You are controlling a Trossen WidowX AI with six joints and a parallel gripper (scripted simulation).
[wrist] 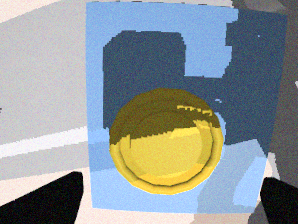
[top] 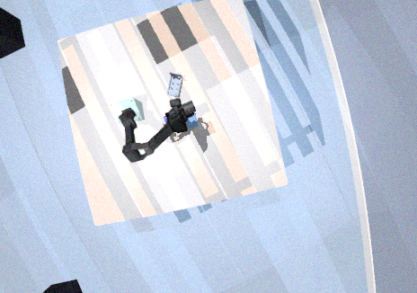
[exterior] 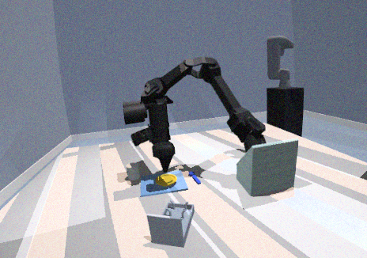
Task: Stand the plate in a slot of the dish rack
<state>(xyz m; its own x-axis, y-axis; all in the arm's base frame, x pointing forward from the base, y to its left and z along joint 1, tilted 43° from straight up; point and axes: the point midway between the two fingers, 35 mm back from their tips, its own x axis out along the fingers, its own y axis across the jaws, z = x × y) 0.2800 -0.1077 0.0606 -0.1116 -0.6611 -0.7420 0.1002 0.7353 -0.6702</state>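
The yellow round plate (exterior: 166, 180) (wrist: 167, 155) lies flat on a blue mat (exterior: 179, 187) (wrist: 99, 175). My gripper (exterior: 165, 170) (wrist: 174, 185) is open and empty, pointing down just above the plate. In the wrist view its black fingers stand wide apart, with the plate between and ahead of them. In the exterior view the fingers line up edge-on, so their gap is hidden there. In the top view the arm hides the plate. The grey dish rack (top: 175, 86) (exterior: 166, 229) stands in front of the mat in the exterior view, with a tall end panel and small upright rails; its slots are empty.
A small blue object (exterior: 194, 177) lies beside the mat. A grey cylinder (exterior: 134, 173) stands in shadow behind the mat's other side. A pale green block with a sloped side (exterior: 273, 168) (top: 128, 106) stands near the arm's base. A dark pedestal (exterior: 285, 111) stands in the background.
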